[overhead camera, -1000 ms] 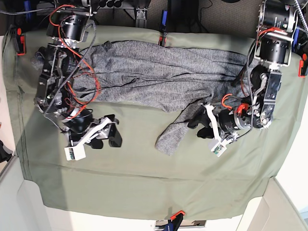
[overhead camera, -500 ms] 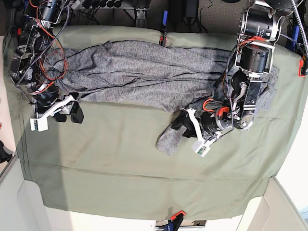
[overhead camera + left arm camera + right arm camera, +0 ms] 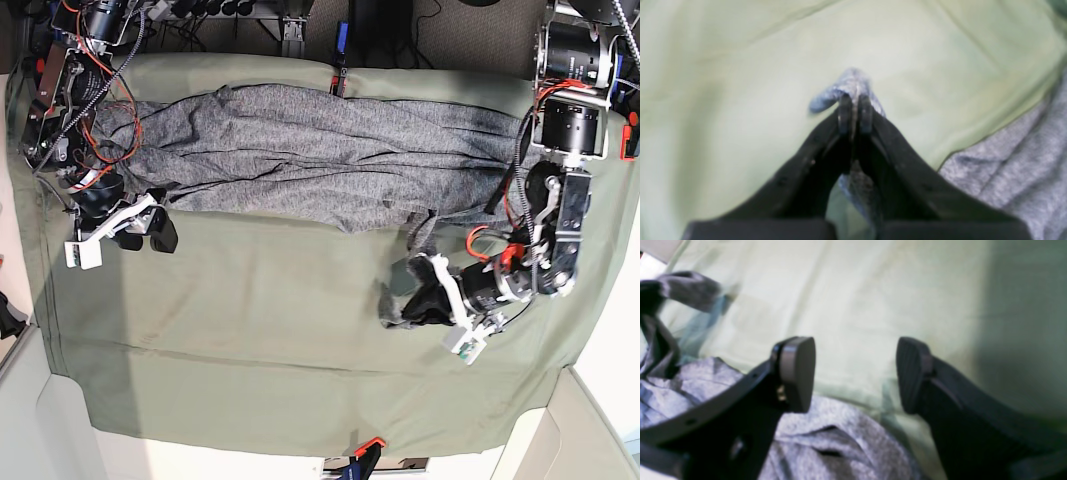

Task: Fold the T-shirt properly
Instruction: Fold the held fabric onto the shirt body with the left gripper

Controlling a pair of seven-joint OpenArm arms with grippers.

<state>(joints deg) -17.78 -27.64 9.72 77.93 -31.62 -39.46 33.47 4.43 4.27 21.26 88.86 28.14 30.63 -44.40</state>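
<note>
The heather-grey T-shirt (image 3: 300, 150) lies spread across the back of the olive-green cloth sheet (image 3: 260, 350). My left gripper (image 3: 402, 305), on the right of the base view, is shut on the end of a sleeve (image 3: 392, 312) and holds it bunched above the sheet. The left wrist view shows the left gripper (image 3: 853, 115) pinching the grey fabric (image 3: 851, 83). My right gripper (image 3: 147, 236) is open at the shirt's left lower edge. In the right wrist view the right gripper (image 3: 855, 375) is open and empty over the shirt's edge (image 3: 840, 440).
The sheet is held by red clamps at the front (image 3: 368, 445), back (image 3: 337, 80) and sides (image 3: 42, 85) (image 3: 630, 135). The table's edges lie just beyond the sheet. Cables and motors hang along both arms.
My left gripper has pulled the sleeve end towards the front and right, gathering it. My right arm swung left to the shirt's left edge a second ago and has since held still.
</note>
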